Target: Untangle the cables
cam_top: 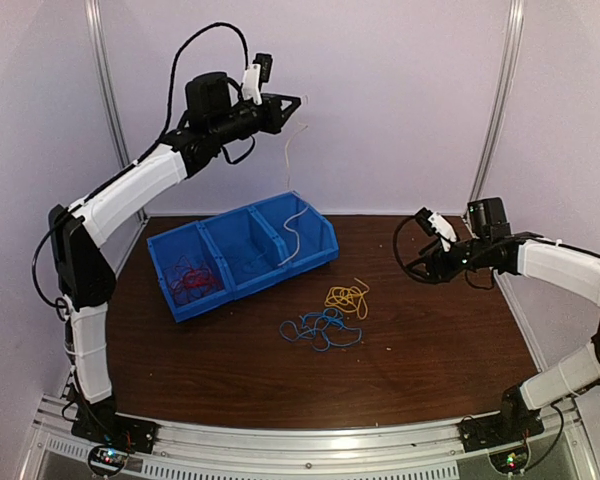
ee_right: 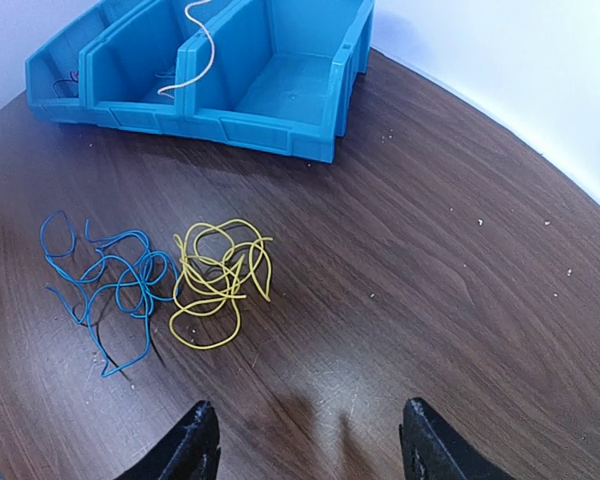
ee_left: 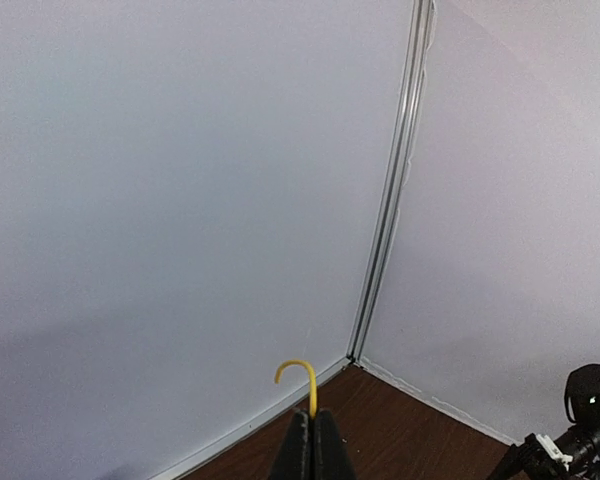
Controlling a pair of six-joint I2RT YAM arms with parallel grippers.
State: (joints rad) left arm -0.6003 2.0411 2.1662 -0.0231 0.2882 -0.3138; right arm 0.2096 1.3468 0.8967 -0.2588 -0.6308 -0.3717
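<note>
My left gripper (cam_top: 294,103) is raised high above the table and is shut on the end of a thin yellow cable (ee_left: 310,388). That cable (cam_top: 289,215) hangs down pale into the right compartment of the blue bin (cam_top: 315,258). A yellow tangle (cam_top: 347,297) and a blue tangle (cam_top: 320,329) lie side by side on the table in front of the bin. Red cables (cam_top: 190,280) sit in the bin's left compartment. My right gripper (ee_right: 310,445) hovers open and empty above the table, right of the yellow tangle (ee_right: 218,280) and blue tangle (ee_right: 105,280).
The three-compartment bin (ee_right: 270,120) stands at the back left of the dark wooden table (cam_top: 430,340). Pale walls with a corner post (ee_left: 385,230) close in the back and the sides.
</note>
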